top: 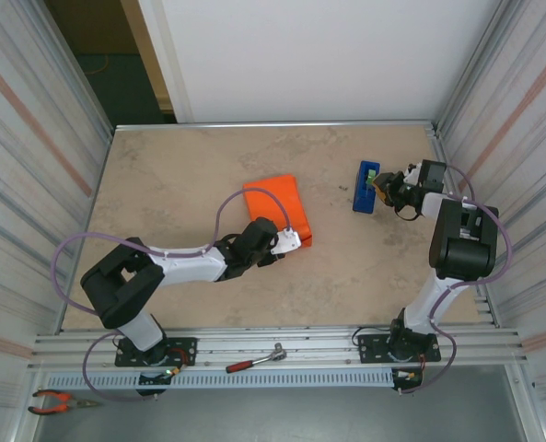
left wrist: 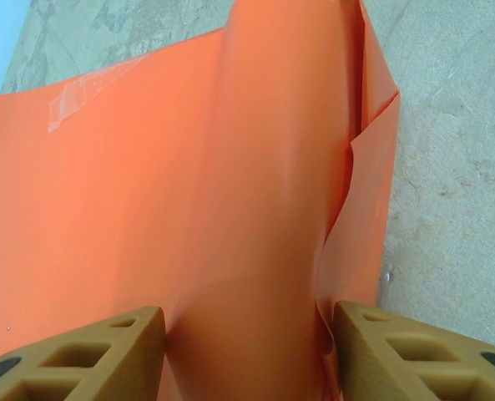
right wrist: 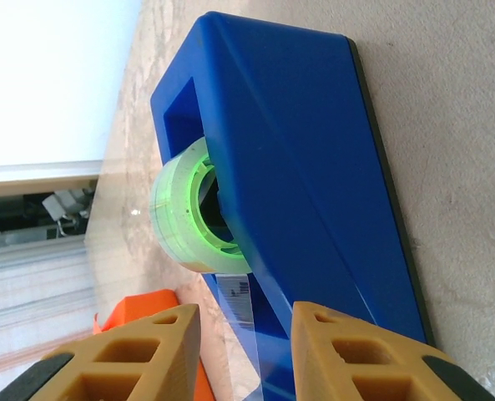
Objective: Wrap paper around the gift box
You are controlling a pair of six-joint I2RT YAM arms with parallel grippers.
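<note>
So the gift box (top: 273, 204) sits mid-desk (top: 162, 184), already bundled in the orange paper (left wrist: 97, 217), with a bit of clear tape (left wrist: 78, 98) stuck near one corner of the sheet. Left hand (left wrist: 245, 355) is at the bundle's near right end, fingers (left wrist: 105, 351) snug against both sides of a raised hump of paper, gripping it at roughly half width. Right hand (right wrist: 245, 351) is over at the blue tape dispenser (right wrist: 314, 167), well off to the right, jaws narrow but apart with the loose strip off the green roll (right wrist: 184, 209) between them, not pinched as far as I can see.
</note>
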